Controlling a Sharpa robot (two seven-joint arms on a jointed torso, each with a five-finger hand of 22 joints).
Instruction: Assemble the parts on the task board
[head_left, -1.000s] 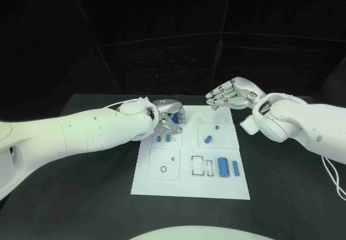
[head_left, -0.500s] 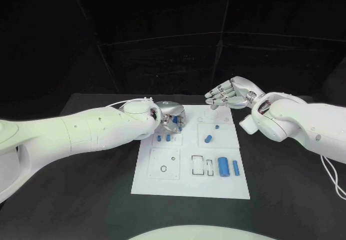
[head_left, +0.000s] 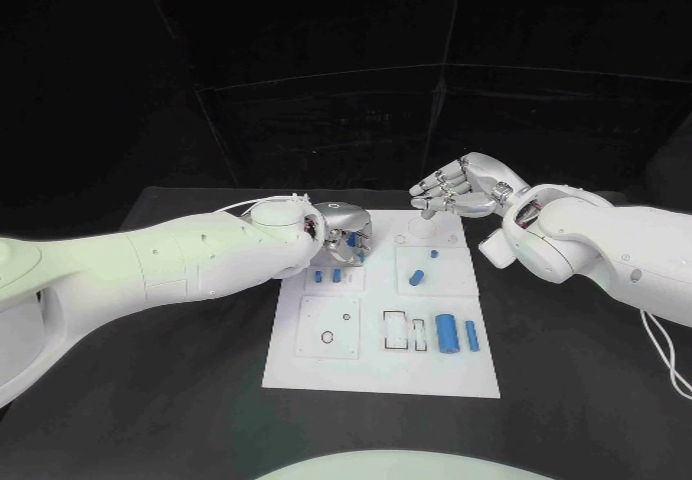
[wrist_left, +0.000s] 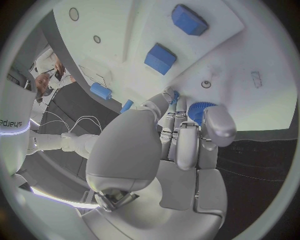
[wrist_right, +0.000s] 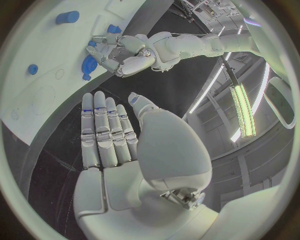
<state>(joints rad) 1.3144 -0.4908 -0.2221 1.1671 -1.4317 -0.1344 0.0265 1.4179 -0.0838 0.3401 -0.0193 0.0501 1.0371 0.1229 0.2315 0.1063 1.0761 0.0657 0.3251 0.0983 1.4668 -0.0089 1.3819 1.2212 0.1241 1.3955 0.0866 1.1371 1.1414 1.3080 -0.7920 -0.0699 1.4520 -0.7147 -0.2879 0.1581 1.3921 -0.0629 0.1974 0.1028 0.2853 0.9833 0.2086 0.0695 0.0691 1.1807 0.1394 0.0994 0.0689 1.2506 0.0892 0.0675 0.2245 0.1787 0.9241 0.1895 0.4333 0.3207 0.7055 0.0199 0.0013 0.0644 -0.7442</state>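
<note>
A small blue ridged part (wrist_left: 199, 111) sits pinched in the fingers (wrist_left: 214, 126) of the left hand (head_left: 340, 233), held just over the far left corner of the white board (head_left: 379, 375) that lies in the middle of the black table (head_left: 159, 380). The piece looks light, stiff and smooth-sided, likely hard plastic; its ridged rim seems the surest place to take hold, since a grip on the plain faces could slip. More blue parts lie loose on the board: two small blocks (head_left: 326, 275) just beside the left hand, a short peg (head_left: 415, 278) and a tiny stud (head_left: 434, 254) in the panel to their right, and a larger cylinder (head_left: 447, 334) with a thin rod (head_left: 472, 336) nearer the robot, next to an open rectangular slot (head_left: 395, 331). The right hand (head_left: 459, 190) hovers above the board's far right corner, fingers straight and held side by side, touching nothing. Most pieces are not yet seated, so the assembly appears to be at an early stage.
</note>
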